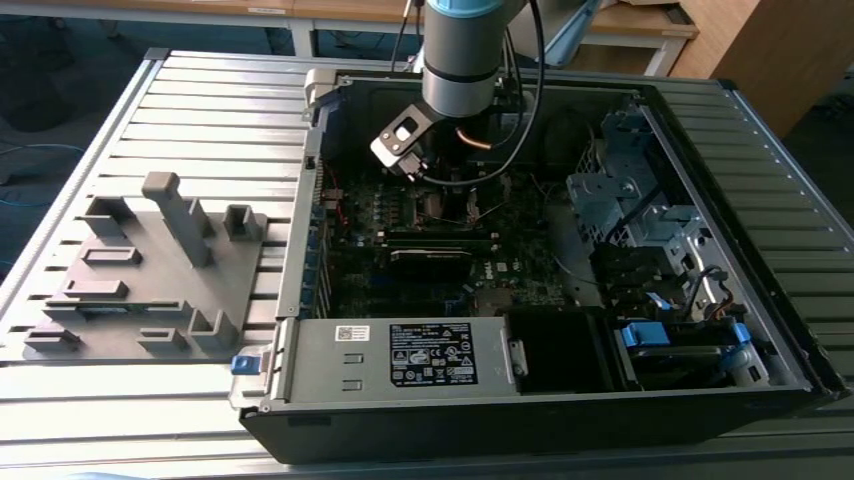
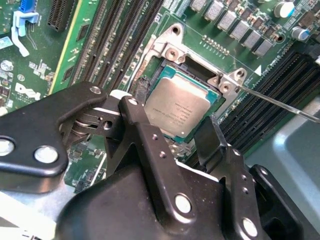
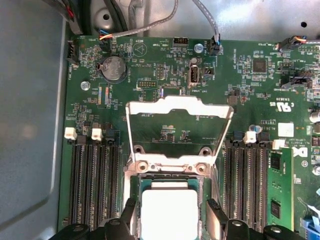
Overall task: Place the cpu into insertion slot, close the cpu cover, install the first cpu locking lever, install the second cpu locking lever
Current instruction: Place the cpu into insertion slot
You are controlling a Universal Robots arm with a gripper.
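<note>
Evidently cpu [image 2: 182,107] sat in slot [image 2: 198,75]; gripper [image 3: 171,207], 12 o'clock from power supply [image 1: 400,355], had jaws apart flanking it, unclamped. Cover [image 3: 179,106] stood hinged up, leaving slot reachable.

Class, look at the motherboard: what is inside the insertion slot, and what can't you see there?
The cpu lies in the insertion slot, silver top up; the cpu cover stands open. The slot's floor under the chip is hidden by it.
</note>
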